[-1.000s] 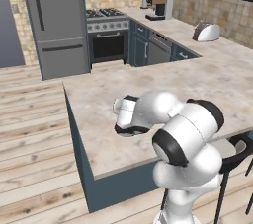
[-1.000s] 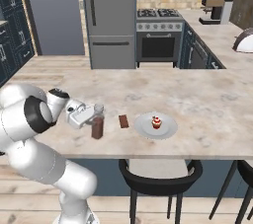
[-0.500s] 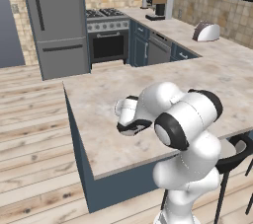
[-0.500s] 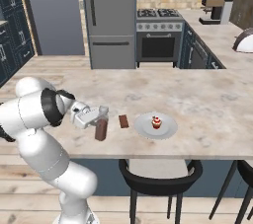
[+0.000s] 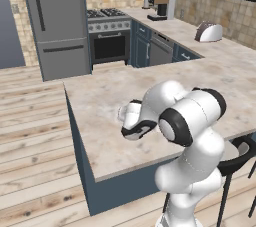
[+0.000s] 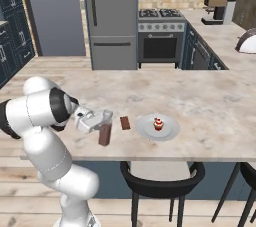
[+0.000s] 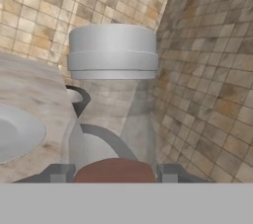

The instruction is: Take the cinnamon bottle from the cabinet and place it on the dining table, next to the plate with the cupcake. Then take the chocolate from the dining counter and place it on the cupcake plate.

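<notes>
The cinnamon bottle [image 6: 104,134], brown with a grey cap, stands upright low over the dining counter [image 6: 200,101], and my gripper [image 6: 101,121] is shut on it from the left. Whether its base touches the counter I cannot tell. Up close in the hand view, the cinnamon bottle [image 7: 112,70] rises between my fingertips [image 7: 62,172], with my gripper [image 7: 114,172] closed around its brown lower part. A dark chocolate bar [image 6: 125,122] lies just right of the bottle. Beyond it sits the grey plate [image 6: 170,132] with the cupcake [image 6: 158,123]. The plate's rim [image 7: 20,136] shows at left.
A dark stool [image 6: 162,176] stands under the counter's front edge, another at far right. The fridge [image 6: 110,16], stove [image 6: 160,36], coffee machine [image 5: 161,7] and toaster [image 5: 208,32] line the back and right counters. My own arm [image 5: 185,121] covers the counter's near part.
The arm has carried the cinnamon bottle a little to the right and lower, closer to the chocolate and plate. The chocolate, plate and cupcake have stayed put.
</notes>
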You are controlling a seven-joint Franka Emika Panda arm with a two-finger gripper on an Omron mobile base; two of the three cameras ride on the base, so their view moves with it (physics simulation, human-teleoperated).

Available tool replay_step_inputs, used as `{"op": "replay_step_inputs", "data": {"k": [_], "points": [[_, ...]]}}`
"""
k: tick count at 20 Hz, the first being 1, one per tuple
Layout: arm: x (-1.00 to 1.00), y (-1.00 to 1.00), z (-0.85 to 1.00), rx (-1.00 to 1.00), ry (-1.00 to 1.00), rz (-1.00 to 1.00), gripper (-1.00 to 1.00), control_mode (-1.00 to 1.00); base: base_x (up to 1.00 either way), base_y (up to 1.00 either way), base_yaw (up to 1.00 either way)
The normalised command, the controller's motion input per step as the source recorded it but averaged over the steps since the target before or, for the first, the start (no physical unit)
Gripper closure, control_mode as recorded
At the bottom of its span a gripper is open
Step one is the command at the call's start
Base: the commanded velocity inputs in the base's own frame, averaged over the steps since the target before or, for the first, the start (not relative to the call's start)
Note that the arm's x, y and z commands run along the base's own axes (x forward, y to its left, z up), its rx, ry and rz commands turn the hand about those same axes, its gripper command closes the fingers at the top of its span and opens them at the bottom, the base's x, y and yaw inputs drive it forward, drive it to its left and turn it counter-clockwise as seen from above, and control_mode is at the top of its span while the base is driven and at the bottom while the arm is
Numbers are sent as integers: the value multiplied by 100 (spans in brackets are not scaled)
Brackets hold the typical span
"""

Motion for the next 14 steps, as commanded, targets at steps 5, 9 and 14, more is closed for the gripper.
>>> {"op": "replay_step_inputs", "data": {"k": [5, 9, 14], "points": [[18, -10, -22, -13, -20, -6, 100, -100, 0, 0, 0], [17, -15, -45, -16, -13, -1, 100, -100, 0, 0, 0], [18, -8, -49, -13, -14, 0, 100, -100, 0, 0, 0]]}}
